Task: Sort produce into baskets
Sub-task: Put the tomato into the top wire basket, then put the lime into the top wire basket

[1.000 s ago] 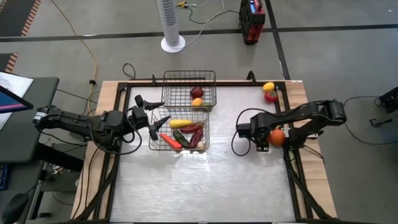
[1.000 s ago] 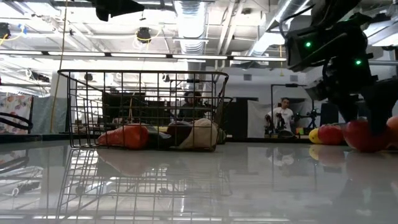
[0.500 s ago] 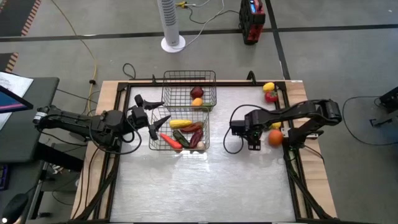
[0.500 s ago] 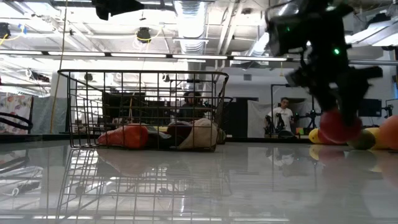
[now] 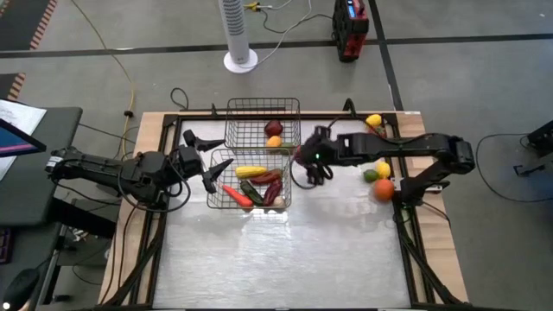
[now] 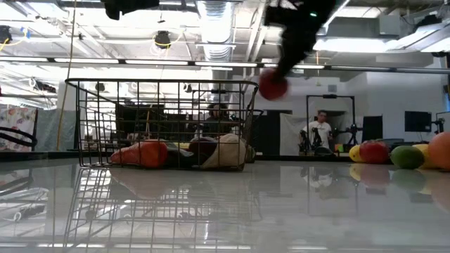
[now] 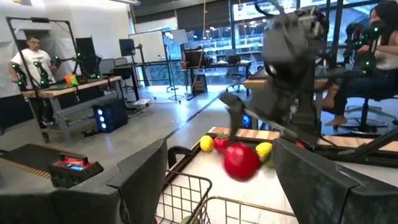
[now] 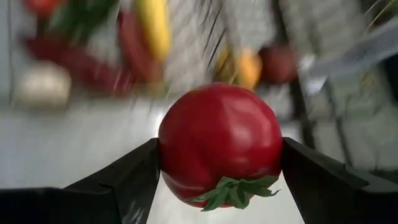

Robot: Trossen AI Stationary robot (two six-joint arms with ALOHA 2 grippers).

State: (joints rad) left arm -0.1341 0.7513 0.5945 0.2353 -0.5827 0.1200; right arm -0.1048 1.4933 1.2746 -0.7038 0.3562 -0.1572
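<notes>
A: What step is in hand?
B: The right claw (image 5: 308, 157), closed on a round red tomato (image 8: 219, 144), carries it above the table, just right of the two black wire baskets (image 5: 263, 123).
A: Next?
B: Probably moving over the far basket and releasing. The left claw (image 5: 210, 155) waits open at the left.

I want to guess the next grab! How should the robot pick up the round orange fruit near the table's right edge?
Probably from straight above, closing across its widest middle. The orange fruit is a smooth ball with no handle, and a yellow fruit and a green fruit sit close on its far side, so a sideways reach might bump them. The right pincer is busy holding a tomato.
</notes>
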